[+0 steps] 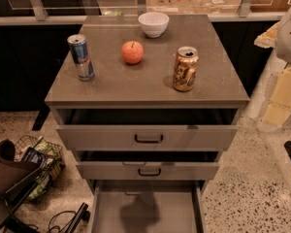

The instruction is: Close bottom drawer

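Nearest: bottom drawer, pulled well out at the frame's lower edge, grey tray interior w/ a dark shadow on its floor; its front is cut off by the frame. Pincer, pale cream, hangs at the far right edge beside the cabinet, well apart from that drawer, up and to its right, not touching it; it's wide apart. Drawers: 3 total. Middle drawer and top drawer each stand a little way out, each w/ a black bar handle. On the surface: 2 cans, 1 apple, 1 white bowl. Blue-silver can stands upright front left; orange-brown can upright front right; apple between them, bowl at the back. Writing on both cans too blurred to read. Speckled floor left of the cabinet holds 1 wire basket w/ packets.
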{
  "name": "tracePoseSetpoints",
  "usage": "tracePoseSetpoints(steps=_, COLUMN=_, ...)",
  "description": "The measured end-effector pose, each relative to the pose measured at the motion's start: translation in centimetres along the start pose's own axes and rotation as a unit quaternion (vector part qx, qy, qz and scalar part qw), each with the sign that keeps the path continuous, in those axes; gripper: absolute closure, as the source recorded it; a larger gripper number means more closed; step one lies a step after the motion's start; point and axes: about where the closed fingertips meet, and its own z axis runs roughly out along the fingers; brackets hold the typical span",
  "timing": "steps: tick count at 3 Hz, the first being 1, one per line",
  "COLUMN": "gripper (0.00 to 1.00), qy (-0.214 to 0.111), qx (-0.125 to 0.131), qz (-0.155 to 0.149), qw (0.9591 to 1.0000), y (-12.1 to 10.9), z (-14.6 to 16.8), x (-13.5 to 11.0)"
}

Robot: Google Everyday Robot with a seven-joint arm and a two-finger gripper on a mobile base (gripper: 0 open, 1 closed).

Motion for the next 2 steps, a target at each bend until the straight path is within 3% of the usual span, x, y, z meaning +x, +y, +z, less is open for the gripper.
tracePoseSetpoints(steps=1, gripper=0.0, qy=0.0, qx=0.0, qz=0.0, qw=1.0, y=0.0, z=0.0, x=0.0)
tracePoseSetpoints(steps=2, gripper=0.0, qy=0.015, qx=0.008, qz=-0.008, qw=0.9998, y=1.1, z=1.6, x=1.7)
